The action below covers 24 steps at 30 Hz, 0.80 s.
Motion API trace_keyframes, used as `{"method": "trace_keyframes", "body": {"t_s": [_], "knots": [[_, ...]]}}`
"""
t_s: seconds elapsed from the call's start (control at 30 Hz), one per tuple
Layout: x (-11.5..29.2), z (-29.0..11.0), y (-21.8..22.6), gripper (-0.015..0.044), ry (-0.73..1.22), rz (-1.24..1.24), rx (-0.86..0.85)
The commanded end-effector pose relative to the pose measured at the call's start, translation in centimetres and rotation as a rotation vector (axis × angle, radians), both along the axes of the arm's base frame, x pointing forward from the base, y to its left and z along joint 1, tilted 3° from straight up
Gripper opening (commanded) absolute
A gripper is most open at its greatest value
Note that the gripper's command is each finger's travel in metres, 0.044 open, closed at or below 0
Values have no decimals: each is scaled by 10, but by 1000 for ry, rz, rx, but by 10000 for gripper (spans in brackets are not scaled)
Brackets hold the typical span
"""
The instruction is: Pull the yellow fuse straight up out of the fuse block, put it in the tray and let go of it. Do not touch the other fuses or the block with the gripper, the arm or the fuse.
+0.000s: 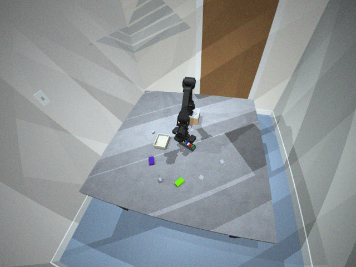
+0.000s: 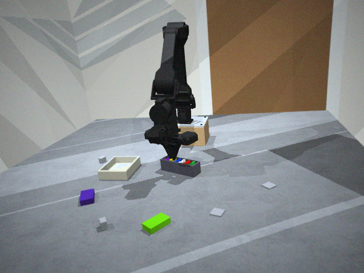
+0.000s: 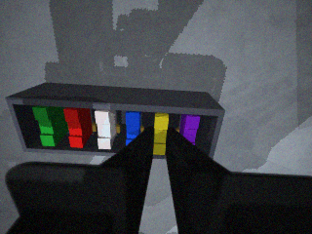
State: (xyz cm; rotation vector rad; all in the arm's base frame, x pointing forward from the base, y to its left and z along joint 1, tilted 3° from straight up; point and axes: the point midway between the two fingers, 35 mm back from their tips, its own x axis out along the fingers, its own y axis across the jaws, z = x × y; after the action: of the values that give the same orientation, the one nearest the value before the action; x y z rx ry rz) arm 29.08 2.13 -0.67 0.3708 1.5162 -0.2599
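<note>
The dark grey fuse block stands on the table and holds a row of fuses: green, red, white, blue, yellow and purple. The yellow fuse sits in its slot, second from the right in the wrist view. My gripper points straight down over the block and is shut on the yellow fuse, its fingers pressing either side of it. The blue fuse and the purple fuse stand close beside the fingers. The cream tray lies left of the block.
A wooden box with a white top stands behind the arm. A purple block, a green block, small grey cubes and flat grey tiles lie scattered on the table.
</note>
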Motion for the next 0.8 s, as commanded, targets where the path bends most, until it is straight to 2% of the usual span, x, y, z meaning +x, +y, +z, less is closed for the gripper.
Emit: {"method": "trace_keyframes", "body": {"t_s": [0.0, 0.77], "knots": [[0, 3, 0, 0, -1, 1, 0], [0, 14, -1, 0, 0, 1, -1]]}}
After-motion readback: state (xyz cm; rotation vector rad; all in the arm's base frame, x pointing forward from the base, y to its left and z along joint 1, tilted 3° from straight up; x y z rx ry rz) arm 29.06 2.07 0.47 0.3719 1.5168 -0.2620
